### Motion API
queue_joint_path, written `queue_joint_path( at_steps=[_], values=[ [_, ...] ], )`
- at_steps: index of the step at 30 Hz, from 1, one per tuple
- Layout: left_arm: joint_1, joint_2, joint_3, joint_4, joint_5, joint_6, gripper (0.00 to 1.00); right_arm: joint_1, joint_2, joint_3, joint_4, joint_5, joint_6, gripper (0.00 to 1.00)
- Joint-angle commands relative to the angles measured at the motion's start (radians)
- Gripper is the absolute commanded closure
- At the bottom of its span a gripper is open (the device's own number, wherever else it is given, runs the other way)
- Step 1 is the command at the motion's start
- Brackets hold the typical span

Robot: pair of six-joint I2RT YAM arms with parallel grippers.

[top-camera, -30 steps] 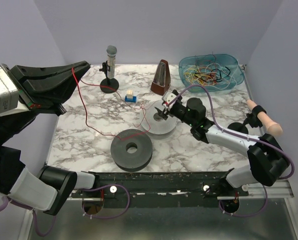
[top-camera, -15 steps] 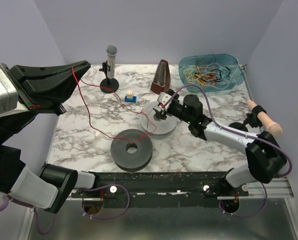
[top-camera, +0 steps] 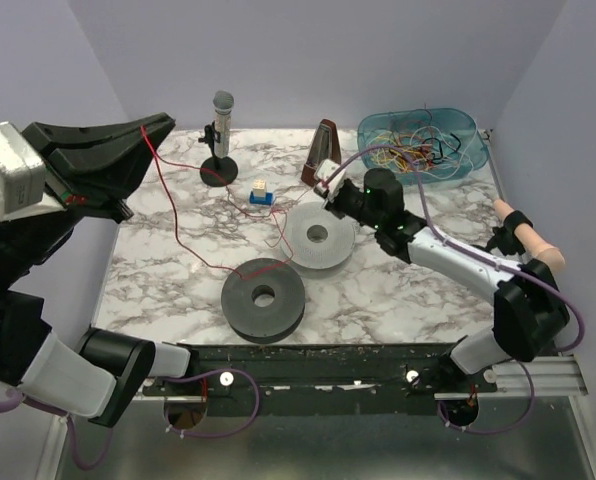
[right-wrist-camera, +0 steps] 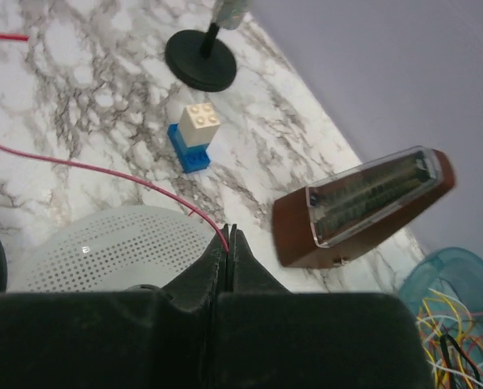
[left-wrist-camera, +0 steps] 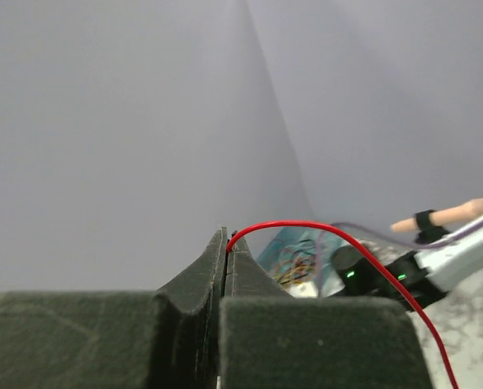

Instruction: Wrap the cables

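Note:
A long red cable [top-camera: 174,230] runs from my left gripper [top-camera: 161,124] down across the marble table, past the dark grey ring [top-camera: 264,297], and up to my right gripper [top-camera: 325,189]. The left gripper is raised at the far left and shut on one end of the red cable [left-wrist-camera: 306,225]. My right gripper [right-wrist-camera: 228,236], shut on the red cable [right-wrist-camera: 104,168], hangs above the far edge of the white perforated disc [right-wrist-camera: 104,247]. The rest of the cables lie in a multicoloured tangle [top-camera: 413,150] in the blue tub [top-camera: 468,125].
A brown metronome [top-camera: 323,155] stands just behind the right gripper. A microphone on a round base [top-camera: 220,140] and a small white-and-blue brick [top-camera: 261,192] stand at the back. A skin-coloured handle [top-camera: 526,238] sits at the right edge.
My right gripper was open over the white disc; it has shut on the red cable and moved back toward the metronome, lifting the cable. The left gripper has held still.

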Motion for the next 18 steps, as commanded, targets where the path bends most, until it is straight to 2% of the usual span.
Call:
queue_joint_path(
  at_steps=[1, 5, 7, 13, 18],
  values=[
    [0.004, 0.004, -0.067, -0.081, -0.348, 0.138, 1.00, -0.099, -0.141, 0.106, -0.192, 0.010, 0.164, 0.99],
    [0.004, 0.003, -0.183, 0.006, -0.740, 0.327, 1.00, -0.278, -0.165, 0.249, -0.365, -0.058, 0.259, 0.99],
    [0.002, 0.004, -0.225, 0.072, -0.854, 0.417, 1.00, -0.364, -0.130, 0.348, -0.450, -0.038, 0.276, 0.99],
    [0.007, 0.009, -0.251, 0.253, -1.063, 0.634, 1.00, -0.593, 0.071, 0.675, -0.597, 0.063, 0.421, 0.99],
    [0.036, 0.011, -0.285, 0.427, -1.178, 0.834, 1.00, -0.653, 0.219, 0.907, -0.686, 0.146, 0.435, 0.99]
  ],
)
